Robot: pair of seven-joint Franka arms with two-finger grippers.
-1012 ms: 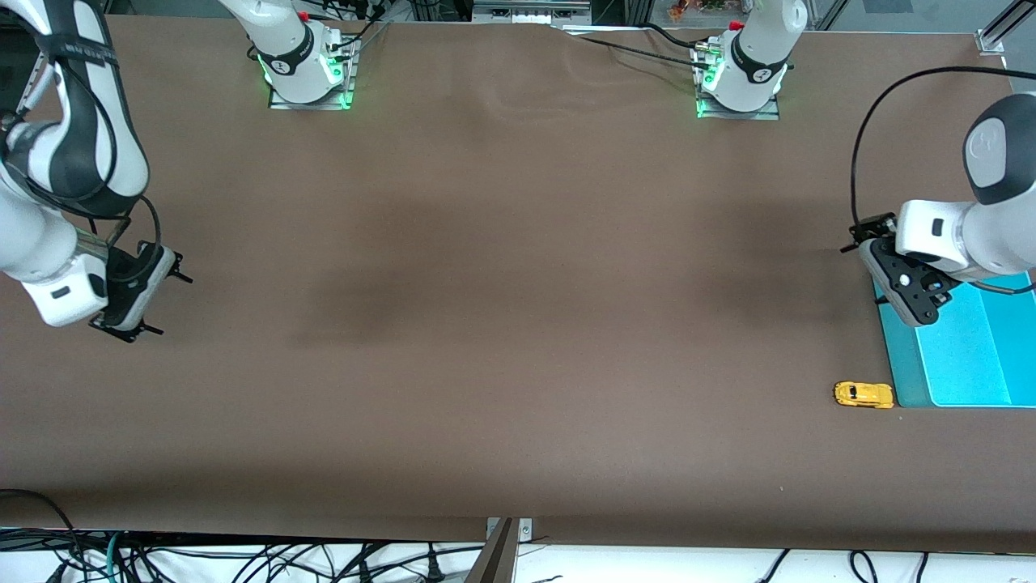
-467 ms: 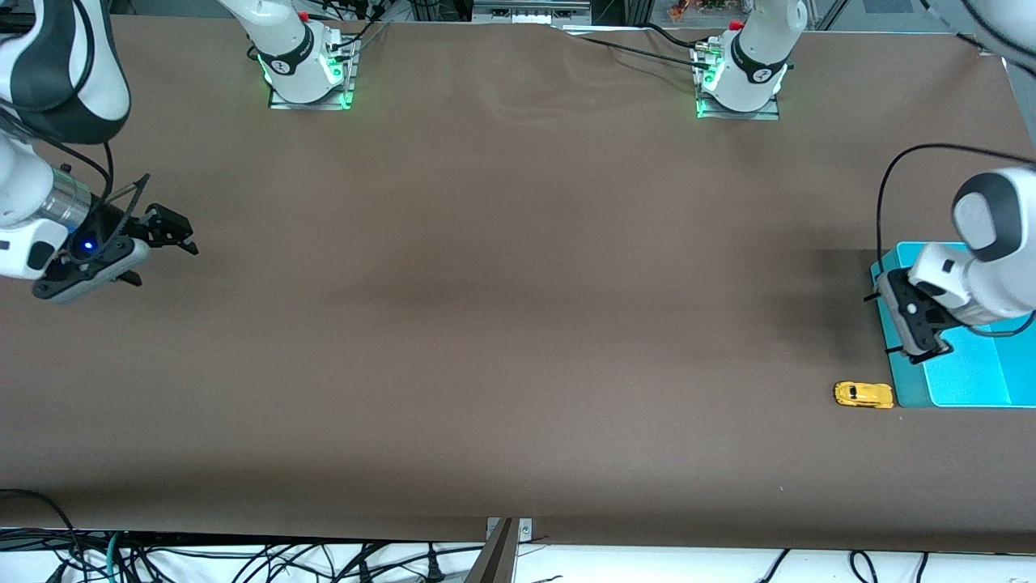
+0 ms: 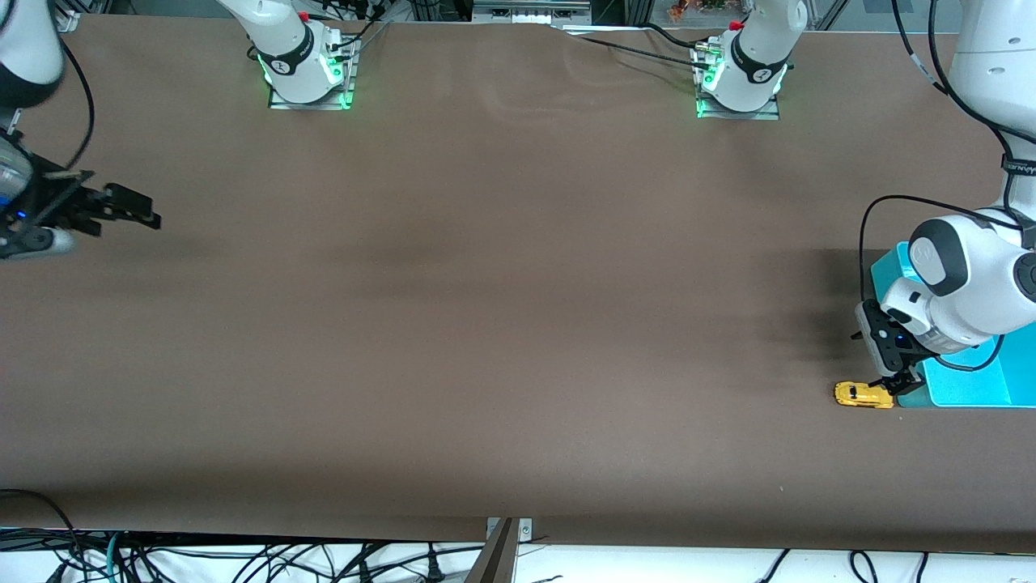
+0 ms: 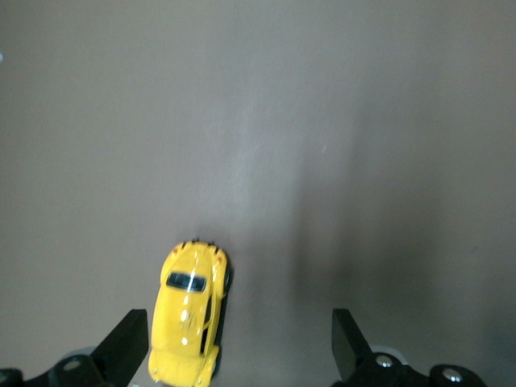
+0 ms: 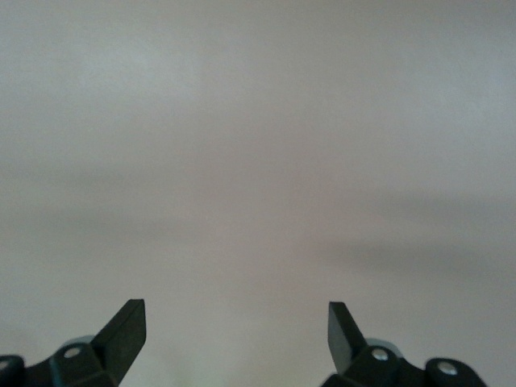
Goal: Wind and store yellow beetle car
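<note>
with the yellow beetle car (image 3: 864, 394) at the frame's lower right beside the teal tray (image 3: 968, 392), the left gripper (image 3: 893, 383), wide open and empty, should centre its fingers (image 4: 125, 345) astride the body before closing, while the right gripper (image 3: 129, 212), open and empty, waits at the frame's upper left.

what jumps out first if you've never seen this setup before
The yellow beetle car stands out as a bright spot on the brown table, at the left arm's end, right beside a turquoise tray. The left gripper is over the car's tray-side end, fingers open and the car not centred between them in the left wrist view. The right gripper hangs open over bare table at the right arm's end.
</note>
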